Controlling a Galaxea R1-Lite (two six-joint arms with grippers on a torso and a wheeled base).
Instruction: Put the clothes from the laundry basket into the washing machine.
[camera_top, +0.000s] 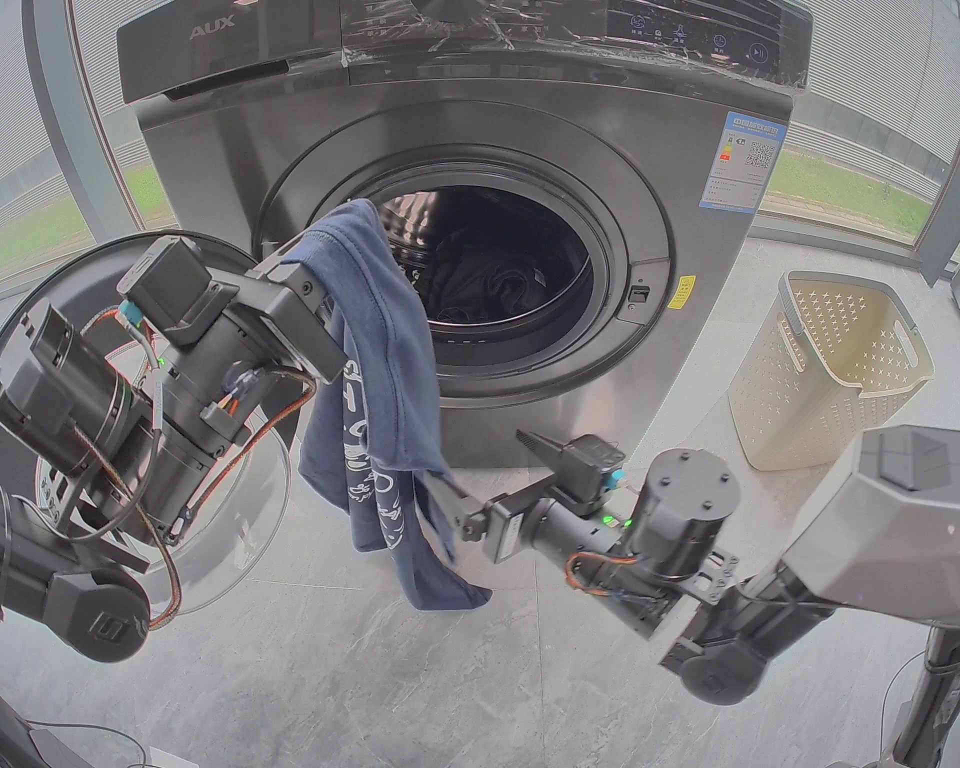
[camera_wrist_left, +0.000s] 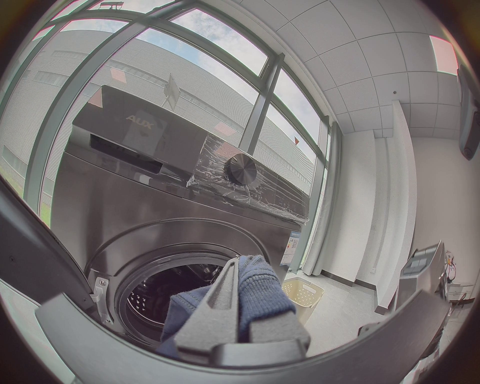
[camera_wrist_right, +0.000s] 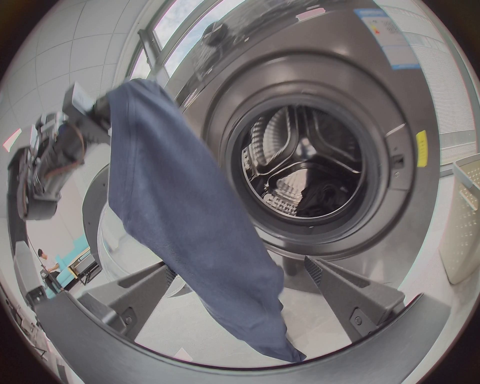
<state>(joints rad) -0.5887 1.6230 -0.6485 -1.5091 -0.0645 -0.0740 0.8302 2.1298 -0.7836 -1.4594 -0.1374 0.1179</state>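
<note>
A dark blue shirt (camera_top: 385, 400) with white print hangs in front of the washing machine's open drum (camera_top: 500, 265), at its left rim. My left gripper (camera_top: 318, 262) is shut on the shirt's top edge, and the blue cloth (camera_wrist_left: 260, 290) is bunched between its fingers (camera_wrist_left: 220, 305). My right gripper (camera_top: 485, 475) is open, lower down, level with the shirt's hanging tail. The shirt (camera_wrist_right: 190, 215) drapes between its spread fingers (camera_wrist_right: 345, 290); contact cannot be told. Dark clothes (camera_top: 490, 280) lie inside the drum. The cream laundry basket (camera_top: 830, 370) stands right of the machine.
The washing machine door (camera_top: 100, 250) is swung open to the left, behind my left arm. Grey tiled floor (camera_top: 420, 680) lies before the machine. Windows run behind the machine.
</note>
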